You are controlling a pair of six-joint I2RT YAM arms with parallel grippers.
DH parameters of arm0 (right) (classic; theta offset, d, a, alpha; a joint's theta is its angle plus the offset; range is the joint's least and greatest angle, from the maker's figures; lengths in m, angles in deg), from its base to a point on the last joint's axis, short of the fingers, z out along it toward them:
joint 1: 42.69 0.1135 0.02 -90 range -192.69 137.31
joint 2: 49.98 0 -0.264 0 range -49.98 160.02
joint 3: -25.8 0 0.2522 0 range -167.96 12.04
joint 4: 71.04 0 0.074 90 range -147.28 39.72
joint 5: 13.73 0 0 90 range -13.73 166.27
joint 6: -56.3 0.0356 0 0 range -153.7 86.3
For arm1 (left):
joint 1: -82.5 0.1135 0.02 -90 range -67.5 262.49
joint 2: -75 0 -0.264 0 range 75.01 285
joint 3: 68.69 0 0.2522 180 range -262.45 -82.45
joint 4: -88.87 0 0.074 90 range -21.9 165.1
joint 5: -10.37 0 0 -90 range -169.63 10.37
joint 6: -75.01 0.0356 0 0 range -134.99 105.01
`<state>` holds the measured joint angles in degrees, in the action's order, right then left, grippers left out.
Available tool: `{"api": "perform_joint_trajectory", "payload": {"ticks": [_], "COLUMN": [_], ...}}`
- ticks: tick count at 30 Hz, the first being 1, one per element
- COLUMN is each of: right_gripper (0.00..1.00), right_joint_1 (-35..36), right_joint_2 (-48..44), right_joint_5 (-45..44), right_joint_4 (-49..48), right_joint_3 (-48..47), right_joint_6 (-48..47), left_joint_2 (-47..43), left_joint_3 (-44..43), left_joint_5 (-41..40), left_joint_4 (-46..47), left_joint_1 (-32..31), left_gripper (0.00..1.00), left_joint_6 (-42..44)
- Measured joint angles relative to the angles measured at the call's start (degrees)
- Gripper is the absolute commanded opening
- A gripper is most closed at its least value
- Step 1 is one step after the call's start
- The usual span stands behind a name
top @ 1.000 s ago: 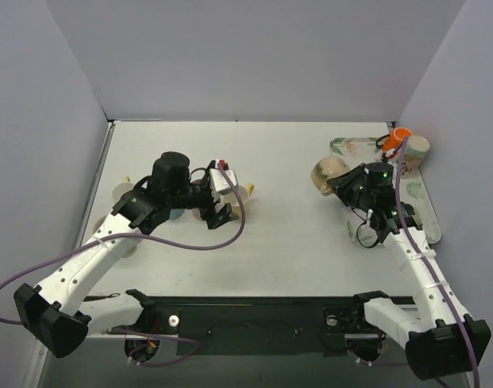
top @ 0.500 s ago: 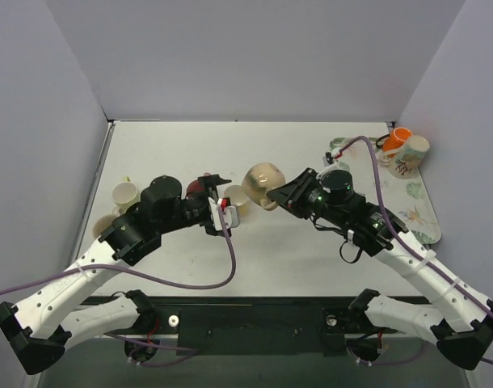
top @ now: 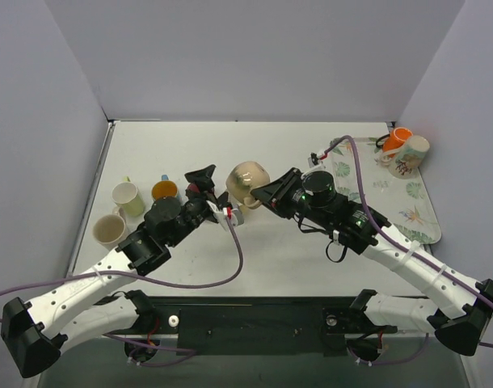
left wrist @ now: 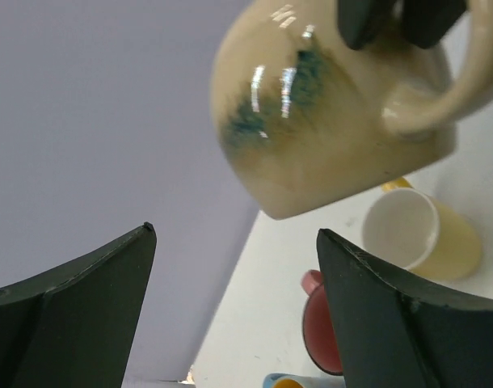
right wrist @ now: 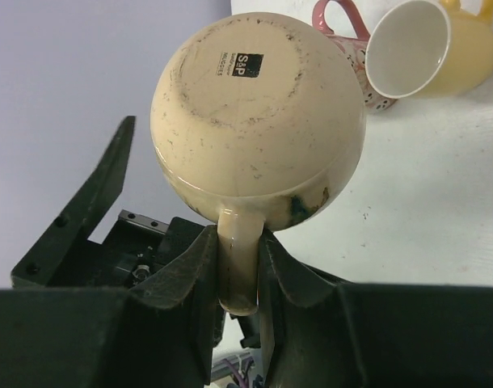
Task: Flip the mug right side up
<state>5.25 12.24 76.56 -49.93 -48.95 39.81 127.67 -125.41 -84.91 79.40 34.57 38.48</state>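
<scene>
While left fingers (left wrist: 77, 311) gape, right fingers (right wrist: 180, 279) pinch the mug (right wrist: 254, 109).

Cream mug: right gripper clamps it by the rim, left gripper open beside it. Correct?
Not the rim. The right wrist view shows the right gripper shut on the handle of the cream mug. The rest holds: the left gripper is open beside it.

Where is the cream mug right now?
In the top view the cream mug hangs above the middle of the table, handle pinched by the jaws of the right gripper, the open left gripper just beside it.
</scene>
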Motion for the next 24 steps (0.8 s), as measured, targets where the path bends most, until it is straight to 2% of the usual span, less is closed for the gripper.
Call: {"api": "perform_joint_trajectory", "payload": {"ticks": [5, 6, 12, 20, 24], "right_gripper": [0.0, 0.0, 0.0, 0.0, 0.0], "right_joint_1": [0.15, 0.15, 0.15, 0.98, 1.84], "right_joint_2": [0.02, 0.04, 0.31, 0.31, 0.31], "right_joint_5": [-0.17, -0.17, -0.35, -1.53, -1.6], "right_joint_4": [-1.31, -1.57, -3.21, -3.39, -3.5], "right_joint_3": [0.0, 0.0, 0.0, 0.02, 0.02], "right_joint_6": [1.16, 1.38, 2.14, 2.16, 2.12], "left_joint_2": [-2.12, -2.19, 0.96, 2.69, 3.06], "left_joint_3": [6.49, 8.72, 21.2, 23.76, 25.42], "left_joint_5": [-2.38, -2.01, 3.56, 5.97, 7.96], "left_joint_4": [15.37, 18.99, 35.87, 57.11, 62.86], "left_joint_1": [0.0, 0.0, 0.0, 0.0, -0.02], "left_gripper": [0.95, 0.97, 0.97, 0.97, 0.97], "left_joint_6": [1.73, 1.92, 2.36, 2.08, 5.01]}}
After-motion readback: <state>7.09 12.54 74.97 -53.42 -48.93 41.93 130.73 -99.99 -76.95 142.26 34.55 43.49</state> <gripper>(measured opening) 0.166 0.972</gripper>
